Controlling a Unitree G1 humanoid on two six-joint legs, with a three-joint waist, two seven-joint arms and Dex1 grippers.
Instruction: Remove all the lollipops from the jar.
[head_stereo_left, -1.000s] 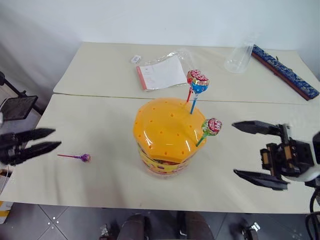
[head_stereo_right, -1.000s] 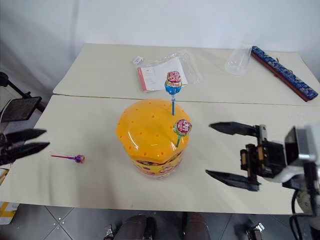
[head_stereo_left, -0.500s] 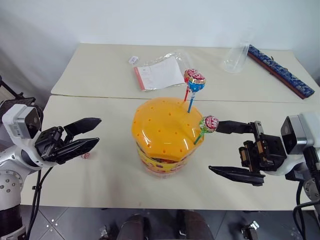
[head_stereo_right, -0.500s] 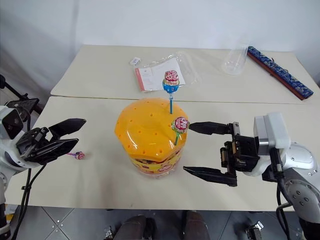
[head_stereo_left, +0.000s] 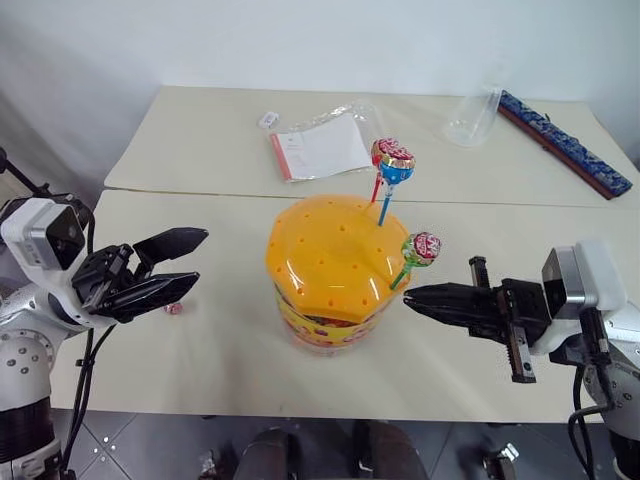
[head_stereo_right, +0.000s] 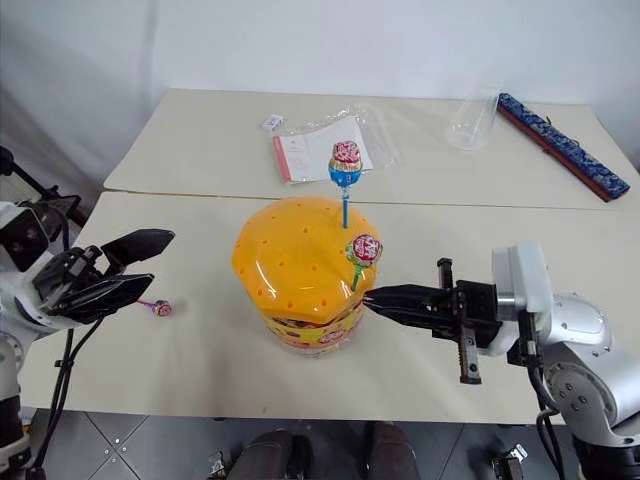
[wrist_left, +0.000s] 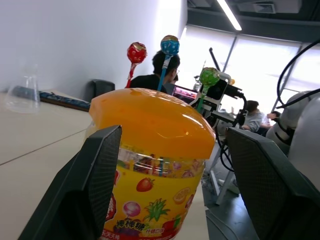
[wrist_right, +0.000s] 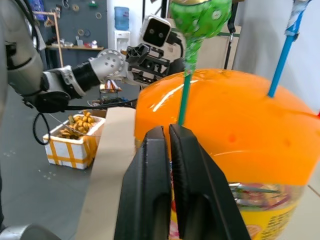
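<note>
Two grippers flank the jar (head_stereo_left: 335, 270) at the near edge of the tabletop (head_stereo_left: 220, 350). The right gripper (head_stereo_left: 412, 297) has its fingers pressed together, tips just below the green lollipop (head_stereo_left: 422, 247) and at its stick, though whether the stick is pinched between them I cannot tell; the level reach suits plucking that stick out of its hole. The left gripper (head_stereo_left: 190, 262) hangs with fingers spread, aimed at the jar's other side, probably to steady it. Stuck in the holes of the orange domed lid are three lollipops: the green one at the near right, and the blue (head_stereo_left: 395, 172) and red (wrist_left: 136, 52) ones farther back. A purple lollipop (head_stereo_right: 160, 307) lies on the tabletop near the left gripper, already out. Farther off lie a clear bag holding a paper (head_stereo_left: 322, 145) and a clear plastic cup (head_stereo_left: 475, 118) set upside down.
</note>
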